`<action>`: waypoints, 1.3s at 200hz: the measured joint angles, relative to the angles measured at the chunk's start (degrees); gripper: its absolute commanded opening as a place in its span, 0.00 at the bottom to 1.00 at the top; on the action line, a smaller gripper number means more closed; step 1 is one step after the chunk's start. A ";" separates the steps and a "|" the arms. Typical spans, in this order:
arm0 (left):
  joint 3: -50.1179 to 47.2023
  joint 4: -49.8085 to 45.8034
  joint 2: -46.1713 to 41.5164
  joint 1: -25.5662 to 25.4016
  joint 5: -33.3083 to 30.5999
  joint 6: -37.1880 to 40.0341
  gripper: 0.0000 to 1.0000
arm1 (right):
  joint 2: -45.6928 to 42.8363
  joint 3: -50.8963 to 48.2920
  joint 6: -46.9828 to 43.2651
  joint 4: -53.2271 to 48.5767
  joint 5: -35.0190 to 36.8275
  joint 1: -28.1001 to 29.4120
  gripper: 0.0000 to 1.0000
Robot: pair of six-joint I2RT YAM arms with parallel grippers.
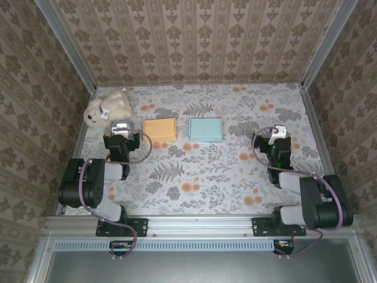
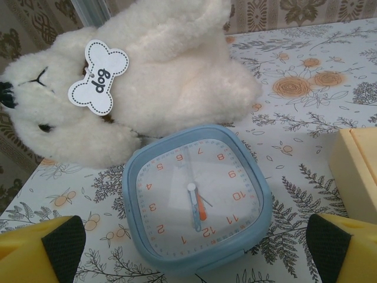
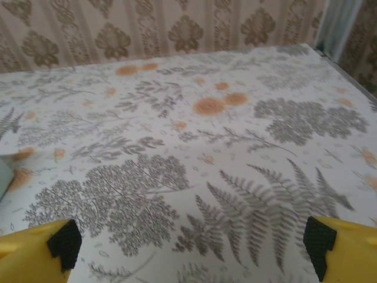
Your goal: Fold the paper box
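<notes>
Table (image 1: 224,171): orange box (image 1: 159,130) beside blue box (image 1: 205,129), apart.

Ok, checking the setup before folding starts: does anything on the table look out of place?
A plush dog lies slumped in the far left corner with a blue clock flat on its back beside it; neither belongs to folding. The orange box and light blue box lie side by side.

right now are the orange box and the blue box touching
Apart. The top external view shows a strip of floral tablecloth between the orange box and the blue box.
</notes>
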 measured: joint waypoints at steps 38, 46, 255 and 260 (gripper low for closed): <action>-0.02 0.00 0.00 -0.04 -0.20 0.07 1.00 | 7.63 -0.22 -0.66 5.46 -2.49 0.00 1.00; -0.02 0.00 0.00 -0.04 -0.20 0.11 1.00 | 7.63 0.37 -0.68 4.81 -2.56 -0.02 1.00; -0.35 1.05 0.00 -0.76 -1.09 0.28 1.00 | 7.93 7.37 -1.75 -1.97 -2.36 0.44 1.00; -0.39 1.14 0.00 -0.79 -1.14 0.37 1.00 | 7.93 7.37 -1.75 -1.99 -2.36 0.44 1.00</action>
